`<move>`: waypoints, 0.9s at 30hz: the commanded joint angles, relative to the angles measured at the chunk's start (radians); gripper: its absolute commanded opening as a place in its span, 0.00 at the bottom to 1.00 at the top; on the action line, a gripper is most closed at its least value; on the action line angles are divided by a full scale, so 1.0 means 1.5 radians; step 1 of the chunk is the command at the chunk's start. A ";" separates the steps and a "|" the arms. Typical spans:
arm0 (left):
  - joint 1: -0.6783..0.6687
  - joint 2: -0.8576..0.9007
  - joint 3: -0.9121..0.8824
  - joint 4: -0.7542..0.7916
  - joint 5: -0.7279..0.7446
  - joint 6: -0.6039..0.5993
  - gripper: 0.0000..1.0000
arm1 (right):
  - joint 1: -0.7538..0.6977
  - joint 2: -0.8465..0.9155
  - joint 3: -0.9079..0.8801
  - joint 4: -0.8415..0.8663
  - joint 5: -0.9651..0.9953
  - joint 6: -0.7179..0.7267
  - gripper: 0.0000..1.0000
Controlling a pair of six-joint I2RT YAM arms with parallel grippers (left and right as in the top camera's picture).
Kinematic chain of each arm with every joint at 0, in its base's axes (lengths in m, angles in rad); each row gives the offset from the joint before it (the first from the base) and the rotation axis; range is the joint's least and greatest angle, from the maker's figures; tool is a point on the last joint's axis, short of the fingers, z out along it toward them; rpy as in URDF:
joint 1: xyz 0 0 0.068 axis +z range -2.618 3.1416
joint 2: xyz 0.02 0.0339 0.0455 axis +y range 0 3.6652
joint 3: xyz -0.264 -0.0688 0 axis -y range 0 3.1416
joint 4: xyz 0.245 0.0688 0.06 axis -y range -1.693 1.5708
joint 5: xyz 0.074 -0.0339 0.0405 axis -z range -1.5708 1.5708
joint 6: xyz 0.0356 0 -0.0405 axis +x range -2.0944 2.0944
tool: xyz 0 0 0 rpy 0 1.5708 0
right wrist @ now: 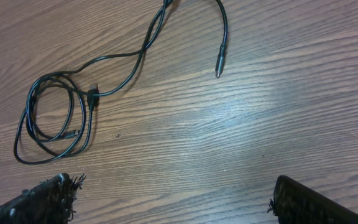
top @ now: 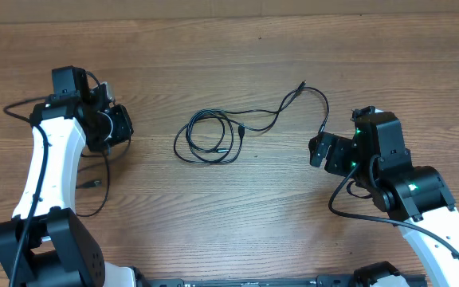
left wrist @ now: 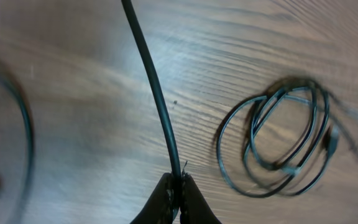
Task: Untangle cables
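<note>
A coiled bundle of thin black cables (top: 207, 137) lies mid-table, with tails running right to a plug (top: 304, 84) and towards my right gripper. It also shows in the left wrist view (left wrist: 284, 143) and the right wrist view (right wrist: 55, 118), where one plug end (right wrist: 218, 65) lies loose. My left gripper (top: 120, 127) is shut on a separate black cable (left wrist: 157, 93), pinched between the fingertips (left wrist: 178, 190); this cable trails below the left arm to a plug (top: 96, 184). My right gripper (top: 319, 150) is open and empty (right wrist: 173, 202), right of the coil.
Wooden table (top: 237, 207) throughout. A thicker black cable (top: 349, 209) loops beside the right arm. Another blurred dark cord (left wrist: 25, 124) curves at the left edge of the left wrist view.
</note>
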State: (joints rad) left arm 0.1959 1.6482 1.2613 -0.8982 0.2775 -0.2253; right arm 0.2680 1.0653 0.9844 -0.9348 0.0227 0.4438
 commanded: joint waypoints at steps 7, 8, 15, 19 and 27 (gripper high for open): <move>-0.004 0.007 -0.099 -0.065 -0.192 -0.594 0.04 | -0.003 -0.001 0.006 0.003 -0.001 -0.002 1.00; -0.004 0.007 -0.111 -0.065 -0.217 -0.602 0.05 | -0.003 -0.001 0.006 0.003 -0.001 -0.002 1.00; -0.004 0.007 -0.156 -0.067 -0.337 -0.611 0.04 | -0.003 -0.001 0.006 0.003 -0.001 -0.002 1.00; -0.003 0.008 -0.184 -0.051 -0.397 -0.611 0.04 | -0.003 -0.001 0.006 0.003 -0.001 -0.002 1.00; -0.003 0.009 -0.294 0.033 -0.502 -0.603 0.05 | -0.003 -0.001 0.006 0.003 -0.001 -0.002 1.00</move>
State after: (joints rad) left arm 0.1959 1.6520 0.8780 -0.8696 -0.3786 -1.1175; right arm 0.2680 1.0653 0.9844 -0.9344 0.0227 0.4435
